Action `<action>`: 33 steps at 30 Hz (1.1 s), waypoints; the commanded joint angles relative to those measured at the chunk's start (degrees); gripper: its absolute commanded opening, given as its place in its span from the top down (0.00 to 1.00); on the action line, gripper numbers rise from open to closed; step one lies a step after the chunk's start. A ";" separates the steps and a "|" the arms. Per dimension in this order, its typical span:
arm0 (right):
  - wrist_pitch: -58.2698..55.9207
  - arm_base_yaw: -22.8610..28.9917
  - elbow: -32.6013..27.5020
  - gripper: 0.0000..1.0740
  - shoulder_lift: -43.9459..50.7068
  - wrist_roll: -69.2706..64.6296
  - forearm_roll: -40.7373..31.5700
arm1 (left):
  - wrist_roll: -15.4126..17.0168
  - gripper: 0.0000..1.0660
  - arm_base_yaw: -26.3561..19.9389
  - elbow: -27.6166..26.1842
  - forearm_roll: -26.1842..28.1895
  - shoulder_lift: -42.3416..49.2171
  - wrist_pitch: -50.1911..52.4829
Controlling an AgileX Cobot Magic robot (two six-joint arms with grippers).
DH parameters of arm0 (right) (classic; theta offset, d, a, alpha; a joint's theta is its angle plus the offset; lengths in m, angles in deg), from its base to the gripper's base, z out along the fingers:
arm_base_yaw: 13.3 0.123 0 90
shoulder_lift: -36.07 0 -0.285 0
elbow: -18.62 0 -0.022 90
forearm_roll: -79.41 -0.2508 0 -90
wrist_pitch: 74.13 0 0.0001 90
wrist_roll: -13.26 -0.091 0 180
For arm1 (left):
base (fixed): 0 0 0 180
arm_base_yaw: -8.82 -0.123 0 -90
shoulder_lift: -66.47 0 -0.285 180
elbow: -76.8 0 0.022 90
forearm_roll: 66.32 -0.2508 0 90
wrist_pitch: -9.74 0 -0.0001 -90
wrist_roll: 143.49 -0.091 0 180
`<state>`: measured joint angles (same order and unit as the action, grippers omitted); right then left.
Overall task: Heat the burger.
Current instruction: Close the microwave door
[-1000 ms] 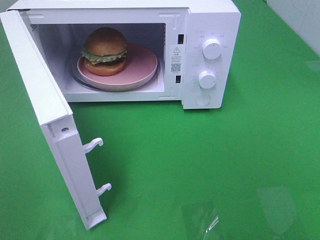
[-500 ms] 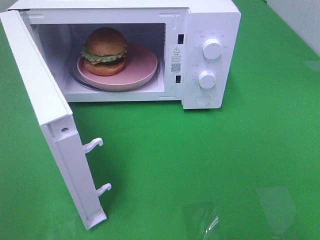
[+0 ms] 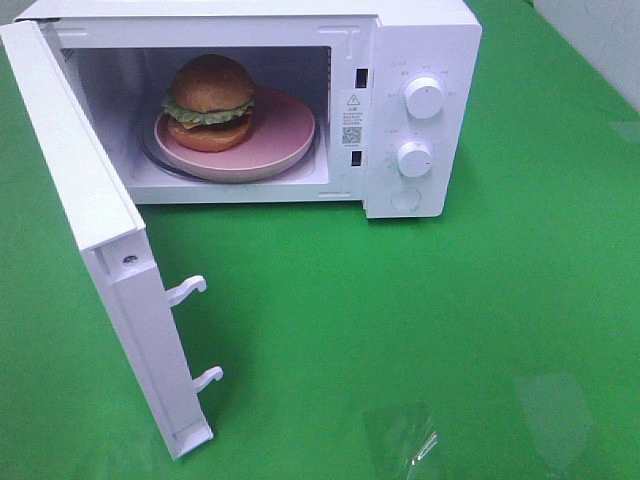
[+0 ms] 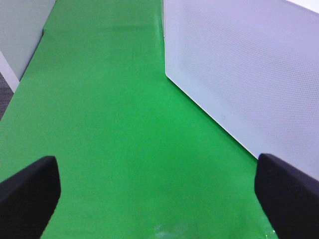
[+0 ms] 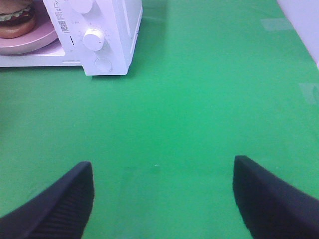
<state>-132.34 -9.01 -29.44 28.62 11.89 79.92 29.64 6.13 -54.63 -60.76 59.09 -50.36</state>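
Presently listed, largest first.

Table [image 3: 480,320]: green cover, bearing the microwave.
Microwave [image 3: 420,40]: white, cavity exposed.
Door [image 3: 95,210]: hinged on the microwave's left edge in the high view, swung fully out. Two latch hooks showing.
Left gripper [image 4: 159,194]: low over the green cover, close to a white dotted panel, probably the door's outer face. Fingers spread wide, holding nothing.
Right gripper [image 5: 162,199]: well in front of the microwave's control side. Fingers spread wide, holding nothing.
Plate [image 3: 285,135]: pink, inside the microwave.
Burger [image 3: 210,100]: upright on the plate, toward the cavity's hinge side.
Knobs, upper [image 3: 425,98] and lower [image 3: 414,158]: on the microwave's control panel, no gripper near.

Progress, as judged: loading done. Left to do: shutting the door, then turning a knob to start.
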 commanded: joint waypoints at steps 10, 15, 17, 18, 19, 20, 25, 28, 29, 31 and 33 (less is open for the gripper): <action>0.80 -0.17 -0.11 0.29 1.26 0.11 -0.06 | 0.17 0.08 -0.17 0.23 0.40 0.86 0.74; 0.80 -0.17 -0.11 0.29 1.26 0.11 -0.06 | 0.17 0.08 -0.17 0.23 0.40 0.86 0.74; 0.80 -0.17 -0.11 0.29 1.26 0.11 -0.06 | 0.17 0.08 -0.17 0.23 0.40 0.86 0.74; 0.80 -0.17 -0.11 0.29 1.26 0.11 -0.06 | 0.17 0.08 -0.17 0.23 0.40 0.86 0.74; 0.80 -0.17 -0.11 0.29 1.26 0.11 -0.06 | 0.17 0.08 -0.17 0.23 0.40 0.86 0.74; 0.80 -0.17 -0.11 0.29 1.26 0.11 -0.06 | 0.17 0.08 -0.17 0.23 0.40 0.86 0.74; 0.80 -0.17 -0.11 0.29 1.26 0.11 -0.06 | 0.17 0.08 -0.17 0.23 1.26 0.86 0.80; 0.80 -0.17 -0.11 0.29 1.26 0.11 -0.06 | 0.57 0.08 -0.17 0.23 3.44 0.86 1.26; 0.80 -0.17 -0.11 0.29 1.26 0.11 -0.06 | 0.57 0.08 -0.17 -0.40 5.21 0.86 1.55; 0.80 -0.17 -0.11 0.29 1.26 0.11 -0.06 | -0.34 0.08 -0.17 -1.26 5.96 0.86 1.78; 0.80 -0.17 -0.11 0.29 1.26 0.11 -0.06 | -1.89 0.08 -0.17 -2.18 5.67 0.74 3.09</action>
<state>-132.34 -9.01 -29.44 28.62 11.89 79.86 29.18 6.13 -55.43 -55.95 59.09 -49.56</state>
